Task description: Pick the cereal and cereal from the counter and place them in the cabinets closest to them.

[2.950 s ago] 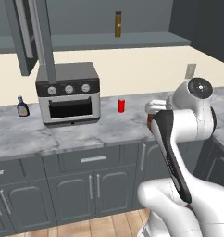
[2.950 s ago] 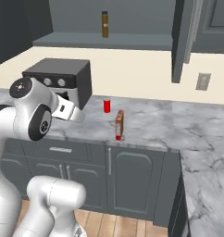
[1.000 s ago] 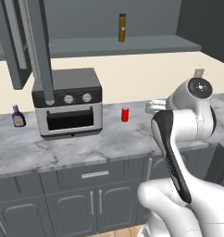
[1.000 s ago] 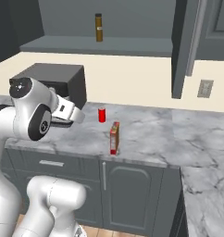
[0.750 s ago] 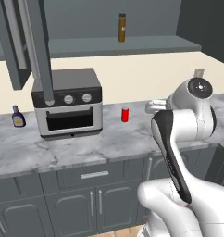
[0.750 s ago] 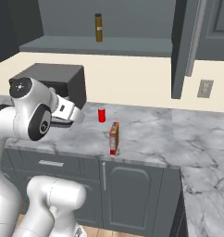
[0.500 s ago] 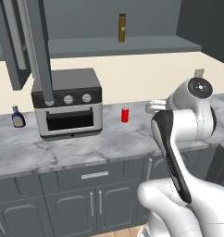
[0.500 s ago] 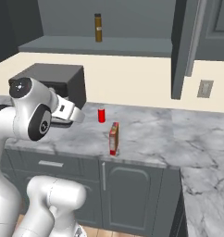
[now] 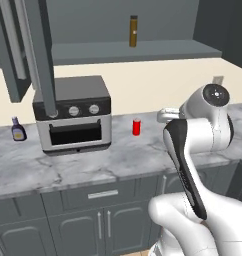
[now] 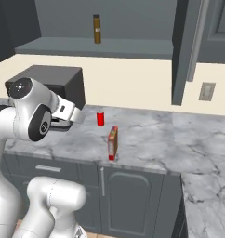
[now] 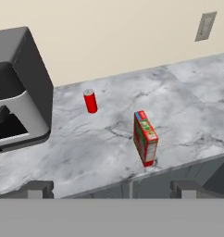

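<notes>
One cereal box [image 11: 145,137], slim and red with a yellow, green and red front, stands upright near the front edge of the marble counter [image 11: 86,152]. In the right base view the cereal [image 10: 113,143] stands right of my hand. My gripper [image 11: 113,190] is open with nothing between its fingertips [image 11: 37,189]. It hovers short of the counter edge, apart from the box and looking down at it. The wall cabinets above are open, with a tall door [image 10: 184,51] swung out and a grey shelf [image 10: 133,48] showing.
A small red can [image 11: 90,101] stands behind the box to the left. A toaster oven [image 11: 12,106] sits at the left of the counter. A brown bottle [image 10: 96,29] stands on the cabinet shelf. A small dark bottle [image 9: 18,129] is left of the oven.
The whole picture shifted earlier as the base drove, bringing the cereal nearer the middle. Over the last second the view has shifted slightly and the gripper stays open.
</notes>
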